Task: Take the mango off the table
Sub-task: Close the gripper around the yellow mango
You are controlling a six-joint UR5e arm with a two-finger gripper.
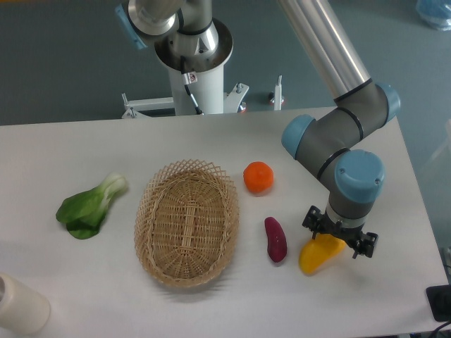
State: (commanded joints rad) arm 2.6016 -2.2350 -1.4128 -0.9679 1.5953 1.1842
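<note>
Yellow-orange mango (319, 255) lies on the white table (84, 148) at lower right of the frame, directly beneath the gripper (340, 238), whose black jaws sit over its upper end; they are open and do not pinch the fruit. Just left lies a dark purple-red vegetable (275, 239), with an orange (258, 177) above it. A wicker basket (187, 222) occupies centre frame, leafy greens (90, 207) the left.
</note>
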